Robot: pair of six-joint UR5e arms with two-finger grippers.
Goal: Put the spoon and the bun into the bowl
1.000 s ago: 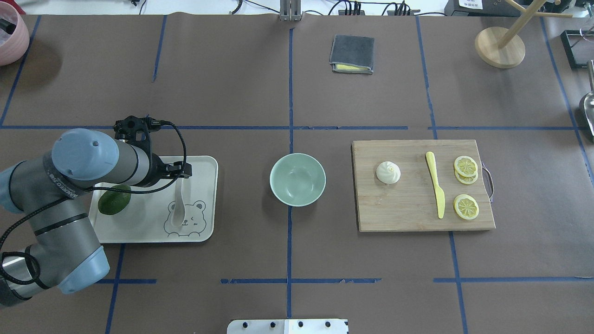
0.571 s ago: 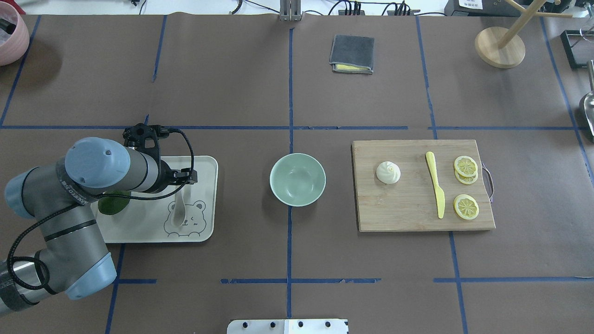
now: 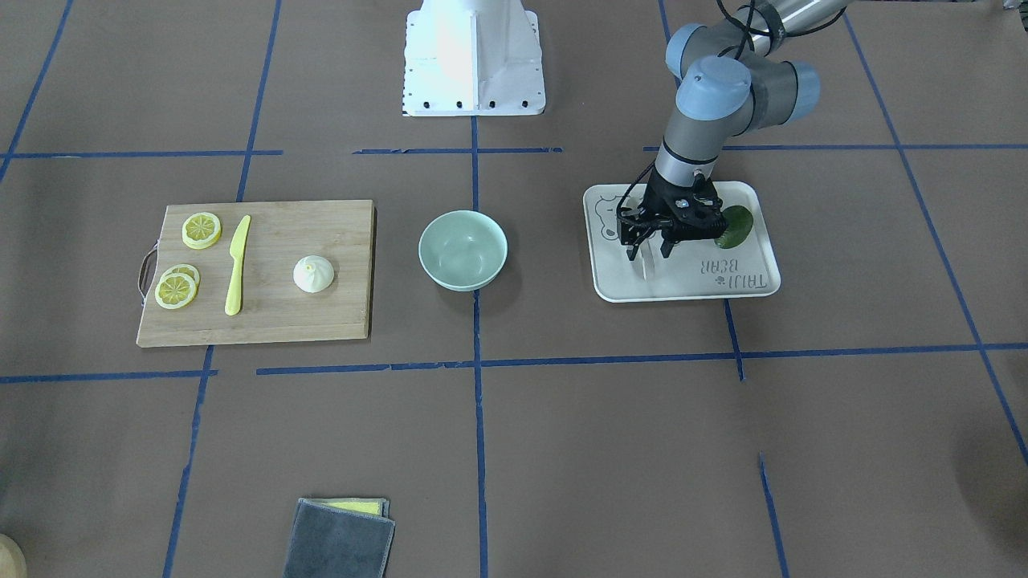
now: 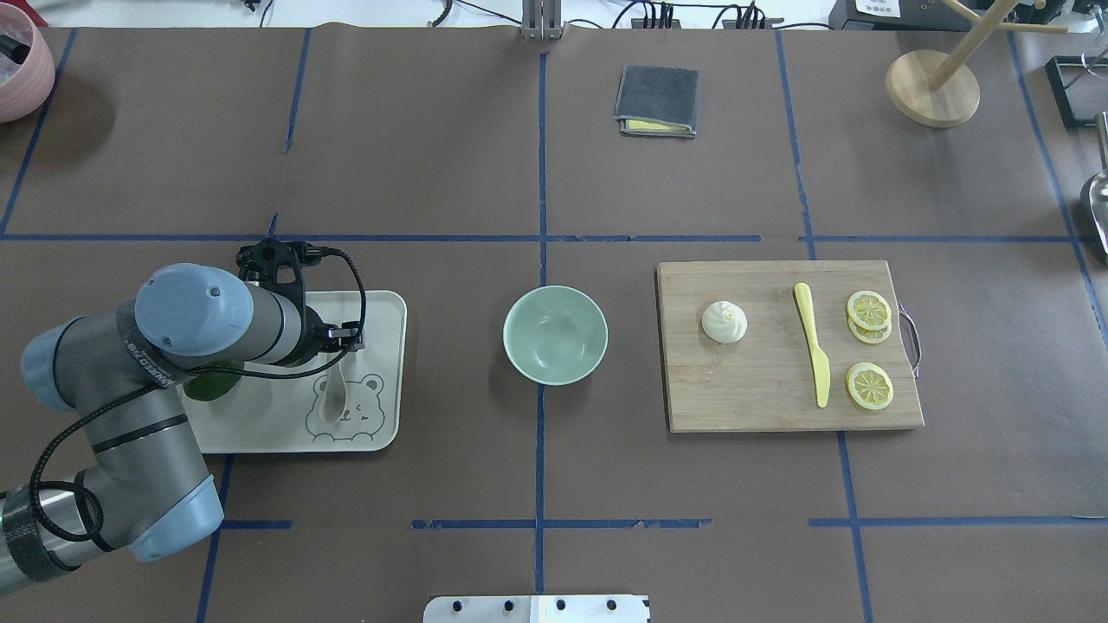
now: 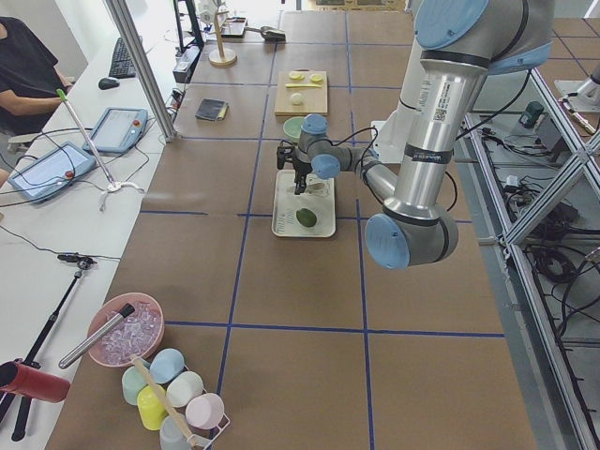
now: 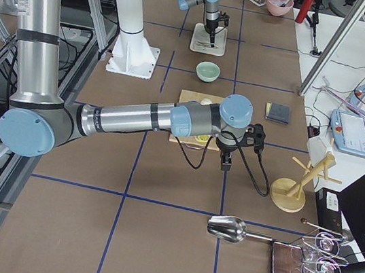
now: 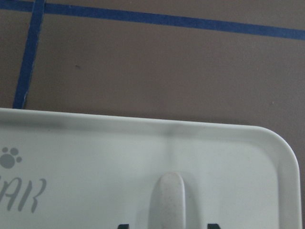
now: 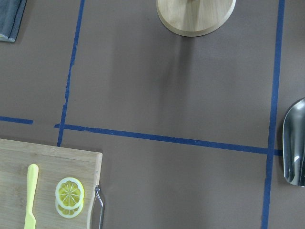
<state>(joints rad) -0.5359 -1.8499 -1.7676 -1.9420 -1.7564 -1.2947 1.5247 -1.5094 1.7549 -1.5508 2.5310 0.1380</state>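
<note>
the left end effector (image 3: 649, 254), jaws apart and holding nothing, has sunk lower over the last second and seems to straddle the spoon (image 4: 331, 396) handle on the tray (image 4: 385, 305). closing looks next. the bowl (image 4: 518, 348) is empty, the bun (image 4: 724, 321) well apart.

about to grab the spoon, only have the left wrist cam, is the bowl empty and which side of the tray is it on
observer: The bowl is empty. It stands clear of the tray, on the robot's right of it.
operator: where's the bun
observer: The bun sits on the board, further right past the bowl.
operator: anything else on the tray
observer: A green item lies beside the left gripper, on the side away from the bowl.
</note>
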